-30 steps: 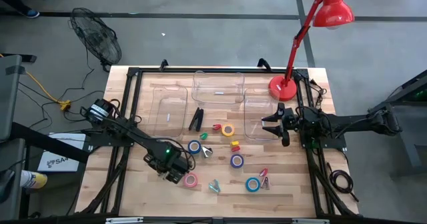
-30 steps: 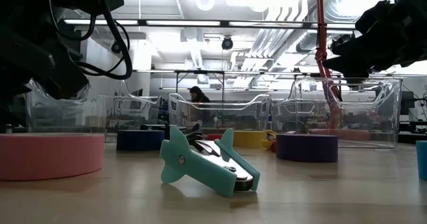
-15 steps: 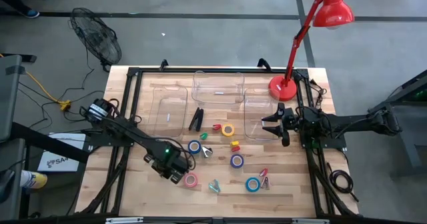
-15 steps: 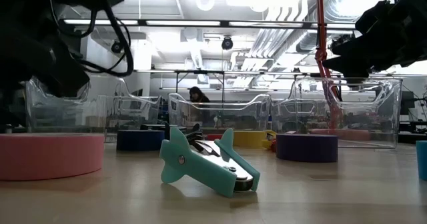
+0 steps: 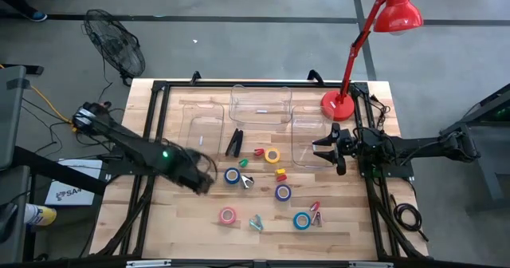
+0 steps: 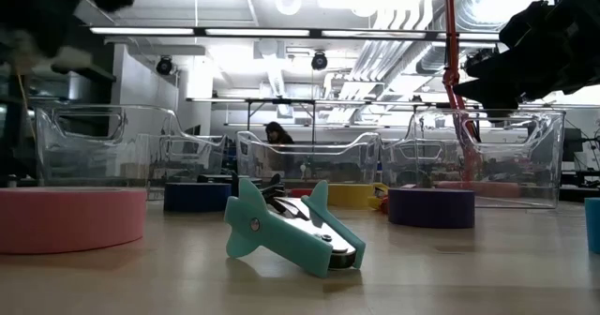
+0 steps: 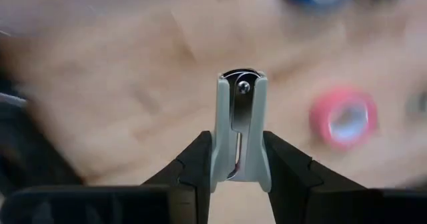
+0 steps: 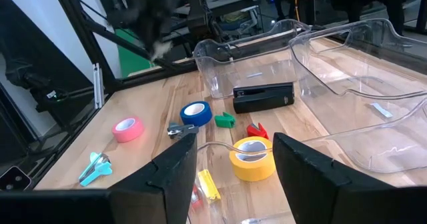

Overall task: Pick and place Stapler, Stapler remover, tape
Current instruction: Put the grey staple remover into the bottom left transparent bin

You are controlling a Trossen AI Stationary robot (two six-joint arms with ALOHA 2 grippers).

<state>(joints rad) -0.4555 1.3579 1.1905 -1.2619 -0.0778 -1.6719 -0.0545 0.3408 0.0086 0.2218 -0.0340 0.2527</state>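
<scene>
My left gripper (image 5: 199, 180) hangs blurred above the table's left half, pointing down, shut on a pale stapler remover (image 7: 240, 127). Below it, on the wood, are the pink tape (image 5: 228, 215) and blue tape (image 5: 232, 175). The black stapler (image 5: 234, 143) lies flat near the clear bins. Yellow tape (image 5: 272, 155), purple tape (image 5: 283, 192) and teal-blue tape (image 5: 301, 220) lie flat mid-table. A teal stapler remover (image 6: 291, 231) rests near the front. My right gripper (image 5: 328, 150) waits open at the right, pointing level. My left gripper pinches the pale stapler remover by its two outer side walls (image 7: 219, 159) between its two fingers. The fingers come from above, pointing down. The remover's riveted end (image 7: 244, 86) sticks out past the fingertips toward the table. It is lifted clear of the wood.
Three clear bins stand at the back: left (image 5: 203, 128), middle (image 5: 260, 103), right (image 5: 309, 140). A red lamp's base (image 5: 337, 104) sits at the far right. Small red (image 5: 315, 212), green (image 5: 245, 163) and yellow (image 5: 280, 173) removers lie among the rolls.
My left gripper has risen fast from the table beside the pink tape and gone a little toward the back, turning somewhat; it shows blurred. The pink tape, half covered before, now lies in full view. My right arm has kept still.
</scene>
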